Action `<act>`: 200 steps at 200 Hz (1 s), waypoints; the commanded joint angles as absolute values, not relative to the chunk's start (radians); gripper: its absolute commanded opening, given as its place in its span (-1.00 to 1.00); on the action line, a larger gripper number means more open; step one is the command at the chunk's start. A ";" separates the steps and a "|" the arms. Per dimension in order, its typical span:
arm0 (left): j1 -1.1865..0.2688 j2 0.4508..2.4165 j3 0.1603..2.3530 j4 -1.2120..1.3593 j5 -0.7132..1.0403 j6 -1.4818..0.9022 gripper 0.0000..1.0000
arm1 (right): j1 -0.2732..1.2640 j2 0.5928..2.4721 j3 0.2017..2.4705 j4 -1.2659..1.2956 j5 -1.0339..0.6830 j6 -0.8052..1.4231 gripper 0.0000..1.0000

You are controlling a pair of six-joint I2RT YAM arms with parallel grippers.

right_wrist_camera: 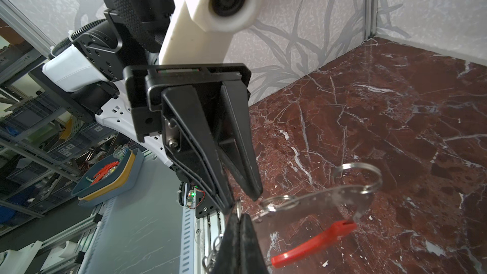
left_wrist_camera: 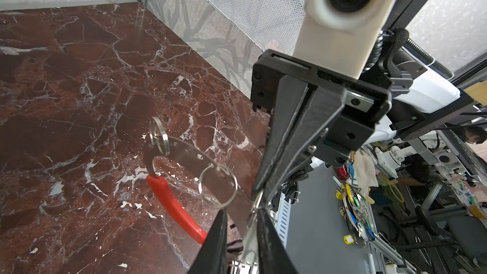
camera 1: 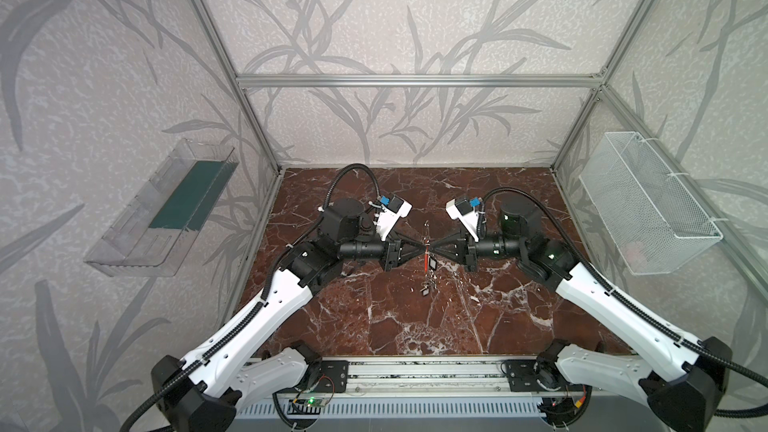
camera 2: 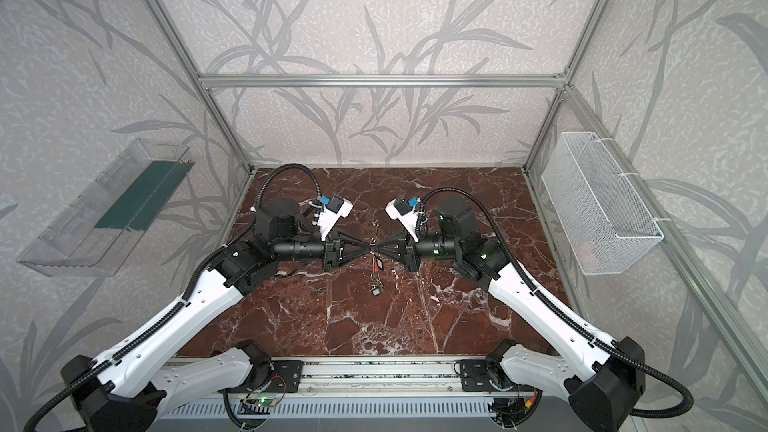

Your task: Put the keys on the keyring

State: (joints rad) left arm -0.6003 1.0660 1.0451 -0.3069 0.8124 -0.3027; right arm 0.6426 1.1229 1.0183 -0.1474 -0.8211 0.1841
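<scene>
The keyring (left_wrist_camera: 189,154), a flat grey band with a red arc (left_wrist_camera: 171,201), hangs edge-on in mid-air (camera 1: 427,238) between both grippers. Two empty split rings (left_wrist_camera: 218,185) sit on the band. My right gripper (right_wrist_camera: 238,216) is shut on a thin split ring (right_wrist_camera: 238,206) at the band's edge. My left gripper (left_wrist_camera: 241,209) faces it tip to tip with its fingers slightly apart and that ring's edge beside one finger. Keys with black tags (camera 1: 432,263) dangle below the grippers. Another bunch (camera 1: 425,288) sits lower; I cannot tell whether it touches the table.
The red marble table (camera 1: 415,326) spreads under both arms. A white wire basket (camera 1: 648,209) hangs on the right wall and a clear plastic tray (camera 1: 166,209) on the left wall. An aluminium rail (camera 1: 424,371) runs along the front edge.
</scene>
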 commanded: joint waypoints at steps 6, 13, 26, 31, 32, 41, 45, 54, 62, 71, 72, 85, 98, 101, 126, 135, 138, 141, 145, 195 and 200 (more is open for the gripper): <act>-0.598 1.060 1.078 -0.295 0.856 -0.288 -0.57 | 0.651 1.123 1.062 -0.140 -0.860 0.164 -1.00; -0.599 1.062 1.078 -0.293 0.859 -0.290 -0.57 | 0.652 1.123 1.064 -0.138 -0.865 0.164 -1.00; -0.599 1.064 1.080 -0.289 0.868 -0.294 -0.61 | 0.655 1.123 1.063 -0.138 -0.868 0.164 -1.00; -0.600 1.065 1.080 -0.283 0.873 -0.297 -0.61 | 0.655 1.123 1.064 -0.137 -0.868 0.163 -1.00; -0.599 1.066 1.079 -0.283 0.874 -0.299 -0.61 | 0.655 1.123 1.064 -0.137 -0.868 0.163 -1.00; -0.600 1.068 1.078 -0.276 0.885 -0.303 -0.64 | 0.657 1.123 1.063 -0.135 -0.866 0.164 -1.00; -0.599 1.068 1.077 -0.275 0.888 -0.306 -0.65 | 0.657 1.123 1.062 -0.134 -0.865 0.166 -1.00; -0.601 1.074 1.075 -0.273 0.898 -0.308 -0.66 | 0.657 1.123 1.062 -0.131 -0.865 0.167 -1.00; -0.601 1.076 1.074 -0.273 0.900 -0.312 -0.66 | 0.657 1.123 1.061 -0.127 -0.867 0.171 -1.00; -0.600 1.079 1.073 -0.269 0.905 -0.316 -0.68 | 0.657 1.124 1.063 -0.124 -0.871 0.173 -1.00; -0.599 1.080 1.072 -0.269 0.905 -0.317 -0.69 | 0.657 1.124 1.062 -0.124 -0.871 0.174 -1.00; -0.601 1.080 1.069 -0.254 0.910 -0.327 -0.79 | 0.657 1.125 1.064 -0.124 -0.870 0.175 -1.00; -0.602 1.080 1.066 -0.241 0.912 -0.334 -0.82 | 0.657 1.125 1.066 -0.124 -0.870 0.175 -1.00; -0.602 1.080 1.065 -0.238 0.913 -0.336 -0.82 | 0.658 1.124 1.066 -0.123 -0.870 0.175 -1.00; -0.606 1.078 1.059 -0.220 0.910 -0.341 -1.00 | 0.659 1.127 1.065 -0.120 -0.874 0.176 -1.00; -0.607 1.076 1.055 -0.211 0.907 -0.343 -1.00 | 0.659 1.127 1.066 -0.120 -0.871 0.178 -1.00; -0.607 1.075 1.054 -0.209 0.904 -0.345 -1.00 | 0.659 1.127 1.065 -0.120 -0.870 0.178 -1.00; -0.607 1.074 1.052 -0.205 0.900 -0.346 -1.00 | 0.660 1.128 1.066 -0.119 -0.868 0.179 -1.00; -0.607 1.072 1.049 -0.201 0.894 -0.347 -1.00 | 0.660 1.126 1.065 -0.119 -0.865 0.178 -1.00; -0.606 1.022 0.988 -0.062 0.783 -0.370 -1.00 | 0.655 1.105 1.058 -0.114 -0.775 0.191 -0.73; -0.606 1.019 0.986 -0.048 0.773 -0.371 -1.00 | 0.650 1.101 1.056 -0.112 -0.760 0.198 -0.60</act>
State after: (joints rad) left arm -0.6022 1.0470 0.9989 -0.1844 0.8440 -0.3519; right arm 0.6476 1.1248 1.0313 -0.1417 -0.8005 0.1852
